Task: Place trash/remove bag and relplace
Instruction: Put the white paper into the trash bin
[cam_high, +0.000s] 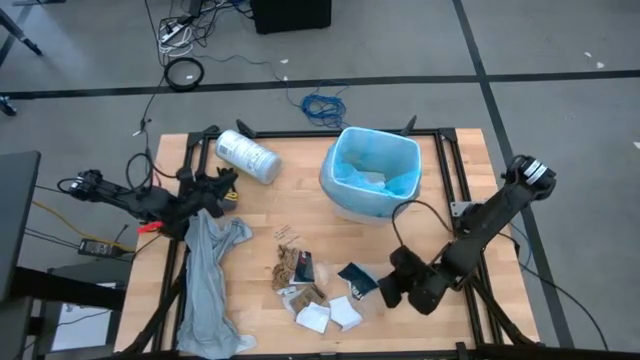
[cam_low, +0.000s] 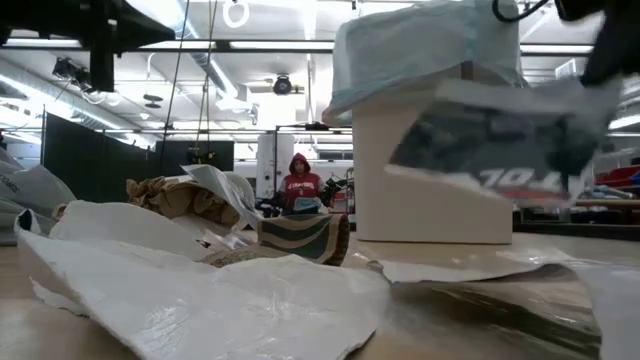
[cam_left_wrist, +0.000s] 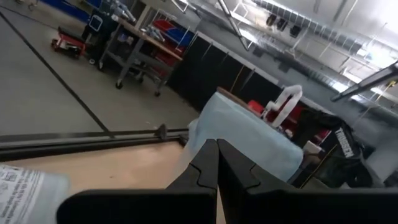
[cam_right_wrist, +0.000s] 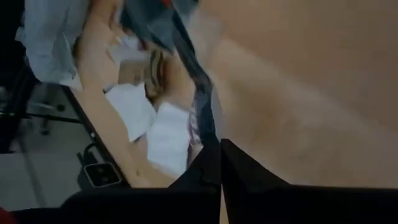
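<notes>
With its jaws pinched shut on a dark black-and-white packet (cam_high: 357, 279), the right gripper (cam_high: 392, 290) is in the trash-loading step. Next it must lift the packet to the blue-lined white bin (cam_high: 372, 172) beyond its fingertips. The left gripper (cam_left_wrist: 216, 163), shut and empty, waits.

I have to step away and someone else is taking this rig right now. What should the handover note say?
Right hand: shut on the black-and-white packet, at the table's front right of centre.
Left hand: shut, holding nothing that shows, waiting at the left near the printed white roll.
Trash pile: papers and wrappers on the table in front of the bin.
Blue bag: lining the bin, some scraps seemingly inside.
Grey liner: limp along the table's left side.
Done: packet gripped.
Left: bin this packet and the remaining scraps, pull the blue bag, fit the grey liner.
</notes>
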